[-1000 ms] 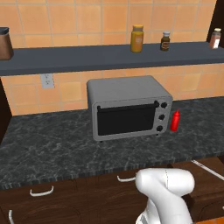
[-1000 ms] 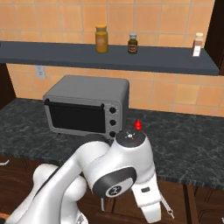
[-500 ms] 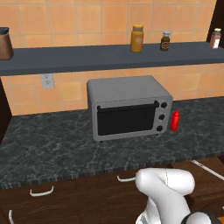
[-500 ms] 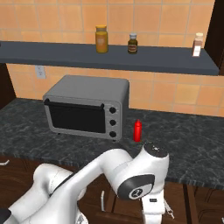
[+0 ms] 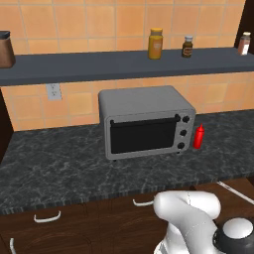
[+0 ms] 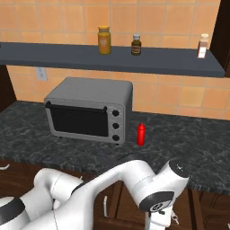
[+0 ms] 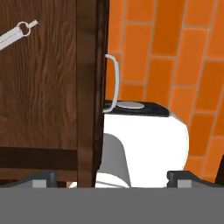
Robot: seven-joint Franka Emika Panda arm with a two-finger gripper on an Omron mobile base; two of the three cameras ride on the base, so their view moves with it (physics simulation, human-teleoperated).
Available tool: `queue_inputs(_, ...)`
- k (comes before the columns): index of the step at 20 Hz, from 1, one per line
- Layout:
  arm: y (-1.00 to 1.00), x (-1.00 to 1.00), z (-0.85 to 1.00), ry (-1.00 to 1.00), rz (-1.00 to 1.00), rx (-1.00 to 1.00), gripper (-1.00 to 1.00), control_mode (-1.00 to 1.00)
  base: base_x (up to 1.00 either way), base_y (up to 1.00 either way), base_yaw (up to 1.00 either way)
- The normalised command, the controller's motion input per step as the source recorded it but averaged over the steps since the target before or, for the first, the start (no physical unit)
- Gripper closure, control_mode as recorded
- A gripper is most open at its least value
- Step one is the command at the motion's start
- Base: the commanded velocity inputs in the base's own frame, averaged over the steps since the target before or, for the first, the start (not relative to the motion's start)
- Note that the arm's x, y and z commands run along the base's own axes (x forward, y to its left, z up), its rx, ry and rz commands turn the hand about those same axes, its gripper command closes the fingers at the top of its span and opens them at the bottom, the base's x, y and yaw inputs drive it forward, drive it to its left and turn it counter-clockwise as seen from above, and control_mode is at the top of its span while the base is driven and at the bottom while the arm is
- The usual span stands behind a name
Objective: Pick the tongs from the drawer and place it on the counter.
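Hand view: the gripper (image 7: 111, 177) hangs over the open drawer (image 7: 43, 83), its two dark fingertips (image 7: 41, 178) spread wide apart at the bottom edge with nothing between them. The tongs (image 7: 16, 33) lie on the drawer's wooden floor near its far corner, well clear of the fingers. The drawer's curved handle (image 7: 114, 81) juts from its front edge. Above, the counter (image 5: 64, 163) carries a toaster oven (image 5: 144, 121) and a red bottle (image 5: 199, 137) just beside it.
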Motion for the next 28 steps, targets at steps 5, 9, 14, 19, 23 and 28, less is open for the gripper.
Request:
queue_inputs(5,0.00,0.11,-0.54,0.00,-0.05,-0.07,-1.00,-1.00,0.00,0.00,0.00)
queue_inputs(9,0.00,0.11,-0.46,0.00,-0.08,-0.03,-1.00,-1.00,0.00,0.00,0.00)
queue_inputs(14,-0.08,0.15,-0.52,0.00,-0.01,-0.03,-1.00,-1.00,0.00,0.00,0.00)
queue_inputs(19,-0.18,0.13,-0.26,0.00,0.00,0.00,-1.00,-1.00,0.00,0.00,0.00)
queue_inputs(23,-0.06,0.07,-0.37,0.00,0.00,-0.01,-1.00,-1.00,0.00,0.00,0.00)
queue_inputs(28,-0.09,-0.10,-0.11,0.02,-0.01,0.00,-1.00,-1.00,0.00,0.00,0.00)
